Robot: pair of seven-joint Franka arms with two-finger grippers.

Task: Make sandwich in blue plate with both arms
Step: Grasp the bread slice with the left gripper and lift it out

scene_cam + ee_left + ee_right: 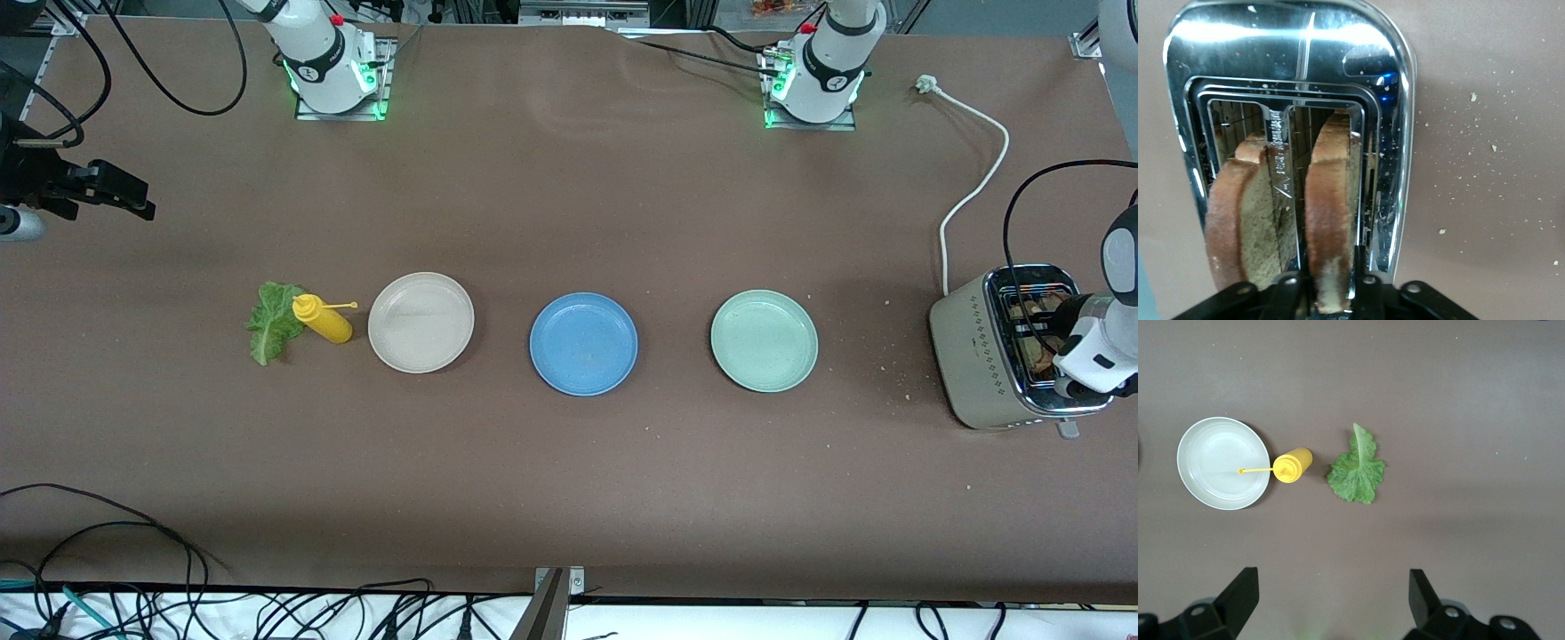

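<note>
The blue plate [583, 343] lies bare at the table's middle. Two brown bread slices stand in the slots of the silver toaster [978, 356] at the left arm's end. My left gripper [1328, 293] reaches down into the toaster [1291, 60] and is closing on one bread slice [1331, 200], a finger at each face. The other slice [1248, 220] leans in the neighbouring slot. A green lettuce leaf [274, 320] lies flat toward the right arm's end. My right gripper [1331, 587] hangs open and empty high over that end, with the lettuce [1357, 470] below it.
A yellow squeeze bottle [324, 320] stands upright between the lettuce and a beige-white plate [420, 322]. A mint-green plate [764, 340] sits between the blue plate and the toaster. The toaster's white cord [978, 178] runs toward the left arm's base. Crumbs dot the table beside the toaster.
</note>
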